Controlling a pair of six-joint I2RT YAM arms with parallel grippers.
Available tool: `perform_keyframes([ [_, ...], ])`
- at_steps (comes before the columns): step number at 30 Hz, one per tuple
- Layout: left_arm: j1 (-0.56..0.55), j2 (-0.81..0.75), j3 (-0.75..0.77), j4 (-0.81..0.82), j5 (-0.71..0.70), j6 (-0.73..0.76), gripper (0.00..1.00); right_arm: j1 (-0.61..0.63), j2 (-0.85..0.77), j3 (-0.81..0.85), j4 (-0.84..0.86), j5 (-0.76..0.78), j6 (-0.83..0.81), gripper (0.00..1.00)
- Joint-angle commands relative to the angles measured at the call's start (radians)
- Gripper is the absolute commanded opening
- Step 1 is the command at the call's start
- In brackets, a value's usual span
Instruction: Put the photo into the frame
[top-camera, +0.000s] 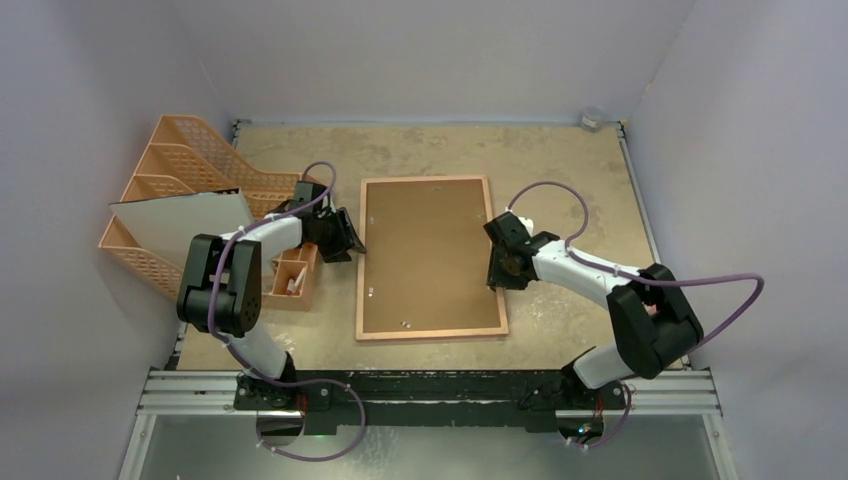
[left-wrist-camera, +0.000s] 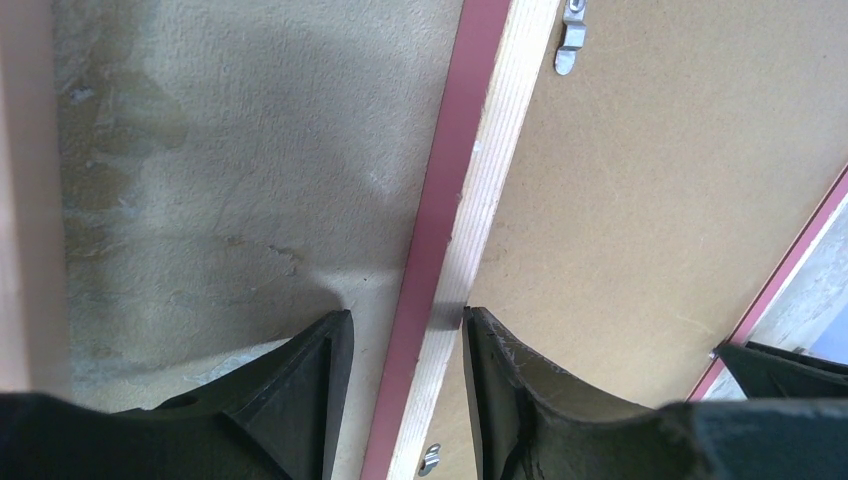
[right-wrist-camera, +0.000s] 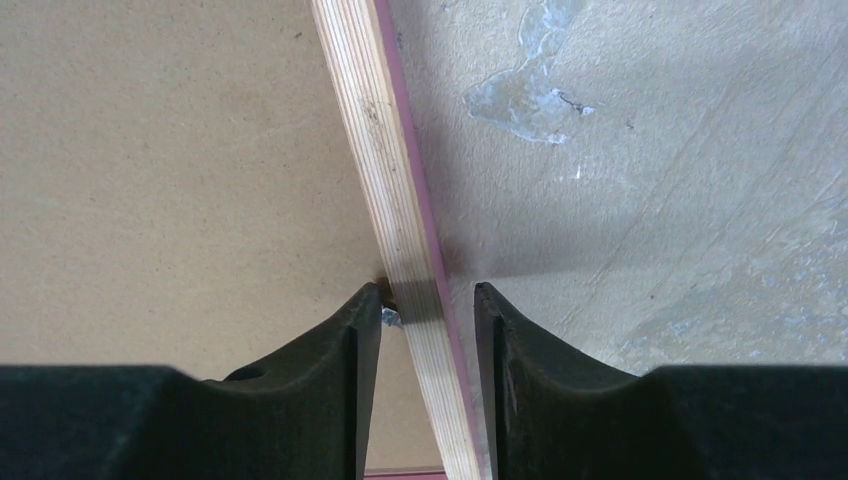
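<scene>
The frame lies face down in the middle of the table, its brown backing board facing up inside the tan rim. The photo is out of view. My left gripper is at the frame's left side. In the left wrist view its fingers straddle the pink-and-wood rim with a gap on the outer side, so the left gripper is open. My right gripper is at the right side. The right gripper is open around the rim, next to a small metal clip.
An orange file organizer stands at the far left with a greyish-white sheet leaning in it. A small wooden box sits beside the left arm. A small jar stands at the back right corner. Metal turn clips hold the backing.
</scene>
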Motion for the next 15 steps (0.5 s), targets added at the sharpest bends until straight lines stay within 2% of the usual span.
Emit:
perform_keyframes([
  [1,-0.001,0.02,-0.03,0.0,-0.022,0.028,0.47,0.001,0.018,-0.006,0.018,-0.001,-0.024,0.42],
  [5,-0.001,0.02,-0.033,0.0,-0.023,0.029,0.47,0.001,0.005,-0.019,0.044,-0.087,-0.052,0.51],
  [8,-0.001,0.02,-0.032,-0.004,-0.022,0.031,0.47,0.001,-0.009,-0.033,0.055,-0.149,-0.067,0.54],
  [11,-0.001,0.02,-0.03,-0.003,-0.025,0.032,0.47,0.001,-0.011,-0.041,0.017,-0.149,-0.059,0.53],
  [15,-0.001,0.024,-0.031,-0.002,-0.025,0.032,0.47,0.001,-0.011,-0.036,-0.021,-0.143,-0.052,0.44],
])
